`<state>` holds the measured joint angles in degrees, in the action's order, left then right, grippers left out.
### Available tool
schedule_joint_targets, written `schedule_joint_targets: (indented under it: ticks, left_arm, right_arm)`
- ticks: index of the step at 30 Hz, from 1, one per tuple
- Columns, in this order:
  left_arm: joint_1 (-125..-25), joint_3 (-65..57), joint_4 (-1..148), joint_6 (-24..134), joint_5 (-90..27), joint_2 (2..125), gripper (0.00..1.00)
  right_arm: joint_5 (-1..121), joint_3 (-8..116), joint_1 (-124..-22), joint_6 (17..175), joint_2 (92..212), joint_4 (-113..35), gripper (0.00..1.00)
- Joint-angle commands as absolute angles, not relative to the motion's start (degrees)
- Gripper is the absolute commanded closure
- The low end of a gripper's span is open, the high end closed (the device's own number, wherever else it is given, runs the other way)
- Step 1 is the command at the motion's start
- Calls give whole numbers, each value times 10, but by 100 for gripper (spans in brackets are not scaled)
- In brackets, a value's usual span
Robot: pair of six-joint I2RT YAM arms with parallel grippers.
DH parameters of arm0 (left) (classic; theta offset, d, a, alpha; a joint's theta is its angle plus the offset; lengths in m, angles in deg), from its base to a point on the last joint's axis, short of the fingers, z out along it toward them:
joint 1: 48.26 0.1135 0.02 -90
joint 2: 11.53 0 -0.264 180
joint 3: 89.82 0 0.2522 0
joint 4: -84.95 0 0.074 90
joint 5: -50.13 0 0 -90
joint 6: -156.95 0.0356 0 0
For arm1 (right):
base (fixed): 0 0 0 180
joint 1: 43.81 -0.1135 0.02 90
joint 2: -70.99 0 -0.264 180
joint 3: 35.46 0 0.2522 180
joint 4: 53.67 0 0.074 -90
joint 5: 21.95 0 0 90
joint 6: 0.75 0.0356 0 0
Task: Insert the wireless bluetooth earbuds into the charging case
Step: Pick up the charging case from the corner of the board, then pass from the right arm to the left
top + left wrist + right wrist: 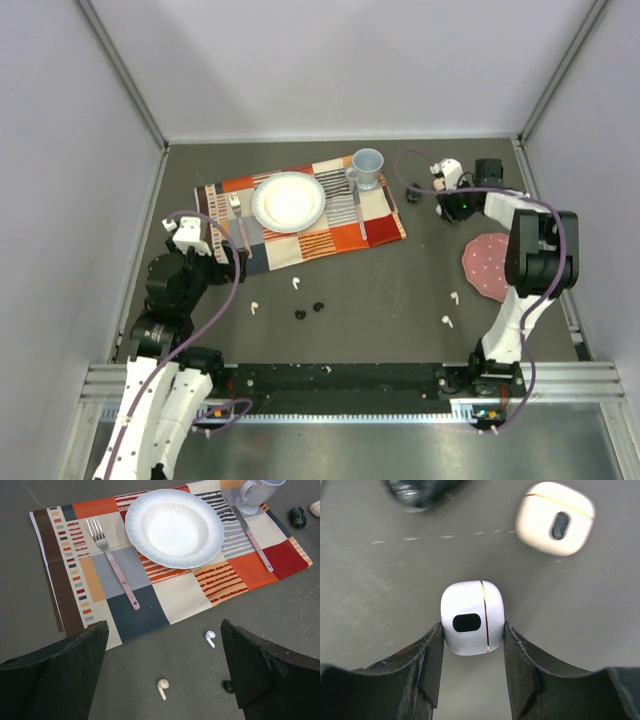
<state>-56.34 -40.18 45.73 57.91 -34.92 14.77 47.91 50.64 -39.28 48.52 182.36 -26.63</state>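
1. While the right tool (472, 630) sat low at the far right of the bench (380, 290), its two dark fingers stood partly closed. They appeared pressed against both flanks of a white charging case (470, 605). The case was held just off the bench with its lid shut and a thin gold seam down it.
2. I judged the step in hand to be securing that case. Its shell looked smooth and rounded, so a firm, centred squeeze seemed wise, lest it squirt forward out of the fingers.
3. A straight upward lift seemed best. A second white case (555, 517) lay near, beyond and to the right, and a dark blurred object (420, 492) lay beyond to the left.
4. The left tool (164, 625) hung fully open and held nothing, above bare bench at the near edge of a patchwork placemat (150, 610).
5. No earbud sat in a case that I could see. The white earbuds (296, 283) lay loose on the bench, two by the placemat's near edge and two nearer the right arm, close to a pink dotted mat (485, 265). The black earbuds (300, 314) lay side by side just nearer me than the left pair.
6. The bench was flat, matte and dark grey. The placemat carried a white plate (145, 510), a fork (117, 575), a knife (252, 540) and a pale mug (252, 495).
7. Plain pale walls closed in three sides, with metal rails at the corners.
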Motion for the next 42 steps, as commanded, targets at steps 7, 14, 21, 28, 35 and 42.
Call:
schedule_joint_targets:
  ticks: [7,14,21,28,35,42]
  left_arm:
    - [-563,-382,484,588,-251,148,1]
    - [-563,-389,570,448,-76,167,1]
    - [-563,-451,707,292,27,176,1]
    - [-590,-456,707,257,42,187,1]
    - [-744,-490,740,250,-82,183,3]
    - [-850,-513,791,261,-203,236,13]
  right_arm:
    - [412,359,-490,541,1517,-315,100]
    - [374,262,-631,557,1337,-346,100]
    - [358,223,-767,520,1223,-334,100]
    - [566,180,-960,476,1224,-345,100]
    - [697,151,-1052,508,1275,-463,100]
    - [709,148,-1080,558,1299,-546,100]
